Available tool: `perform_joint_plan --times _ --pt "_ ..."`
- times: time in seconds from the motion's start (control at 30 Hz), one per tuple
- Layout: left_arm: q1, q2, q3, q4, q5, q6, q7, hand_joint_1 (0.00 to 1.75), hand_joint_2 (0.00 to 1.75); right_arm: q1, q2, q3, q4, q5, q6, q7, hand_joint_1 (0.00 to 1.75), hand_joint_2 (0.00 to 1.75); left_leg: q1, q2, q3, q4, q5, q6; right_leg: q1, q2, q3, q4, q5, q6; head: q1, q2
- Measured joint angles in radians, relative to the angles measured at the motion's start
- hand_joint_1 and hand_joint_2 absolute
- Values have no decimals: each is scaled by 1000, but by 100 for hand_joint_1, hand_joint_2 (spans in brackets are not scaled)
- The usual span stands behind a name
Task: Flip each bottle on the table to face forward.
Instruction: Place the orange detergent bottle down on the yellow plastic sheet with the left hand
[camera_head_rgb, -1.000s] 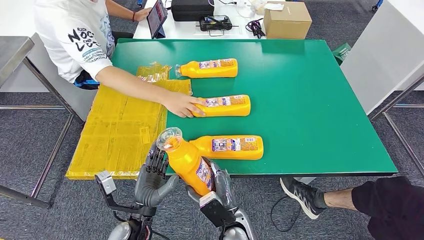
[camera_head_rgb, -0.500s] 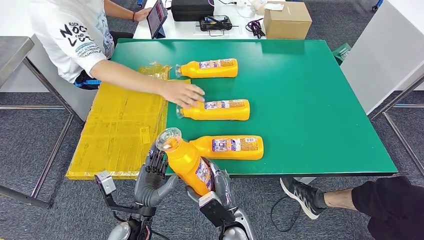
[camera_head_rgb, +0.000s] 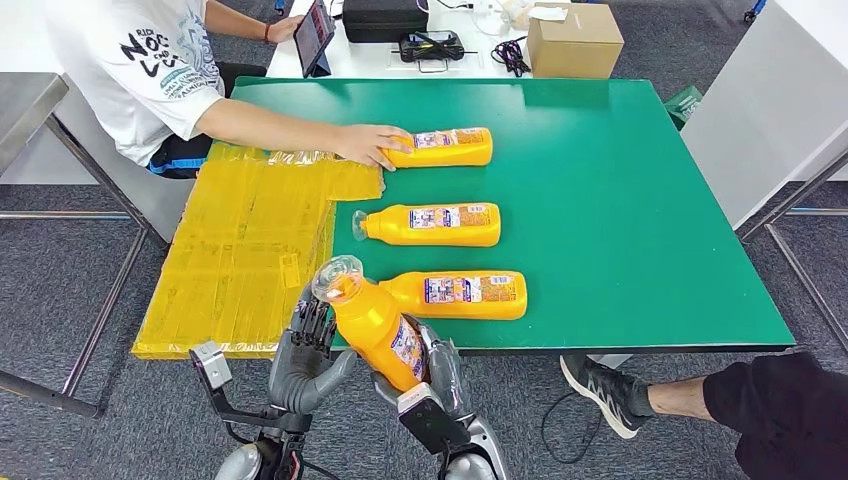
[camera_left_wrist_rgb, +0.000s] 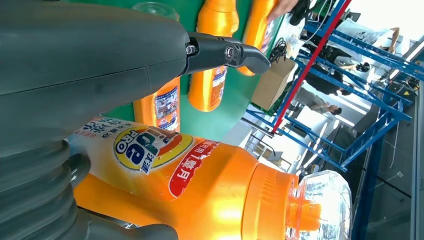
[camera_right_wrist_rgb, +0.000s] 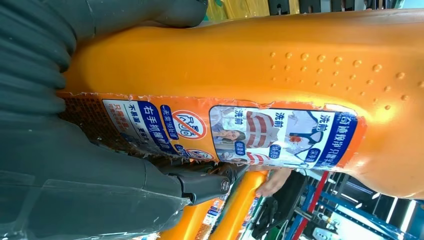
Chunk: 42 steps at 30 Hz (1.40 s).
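Note:
I hold an orange bottle (camera_head_rgb: 372, 322) with a clear cap upright and tilted, just off the near edge of the green table (camera_head_rgb: 620, 200). My right hand (camera_head_rgb: 440, 378) grips its lower body, the label (camera_right_wrist_rgb: 280, 135) facing the wrist camera. My left hand (camera_head_rgb: 308, 352) lies beside the bottle (camera_left_wrist_rgb: 200, 185); its thumb (camera_left_wrist_rgb: 220, 52) stands apart from it. Three more orange bottles lie on their sides: a near one (camera_head_rgb: 462, 295), a middle one (camera_head_rgb: 432, 224) and a far one (camera_head_rgb: 442, 147), whose neck a person's hand (camera_head_rgb: 365, 145) grips.
A yellow board (camera_head_rgb: 250, 240) overhangs the table's left side. The person sits at the far left. A shoe and leg (camera_head_rgb: 610, 388) are on the floor at the near right. A cardboard box (camera_head_rgb: 575, 40) sits on the white table behind.
The person's hand left the middle bottle and moved to the far bottle, which has shifted a little right. My hands and the held bottle have stayed put.

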Motion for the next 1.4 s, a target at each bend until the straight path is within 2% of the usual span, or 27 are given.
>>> perform_joint_plan --times 0.13,0.2,0.57,1.4 --pt "-14 17 -37 22 -35 -146 -28 0 175 -38 13 12 37 -12 139 15 175 175 0 0 0 0 0 0 0 0 0 0 0 0 0 0" --pt "-23 28 -48 39 -51 -172 -47 0 175 -59 21 17 61 -11 166 15 175 175 0 0 1 0 0 0 0 0 1 0 0 0 0 0" --pt "-38 59 -56 68 -67 -197 -66 0 175 -91 30 22 127 -10 173 7 175 175 0 0 1 0 0 0 0 0 1 0 0 0 0 0" --pt "-43 74 -70 72 -99 -219 -82 0 175 -102 33 22 150 -10 185 6 175 175 0 0 1 0 0 0 0 0 1 0 0 0 0 0"
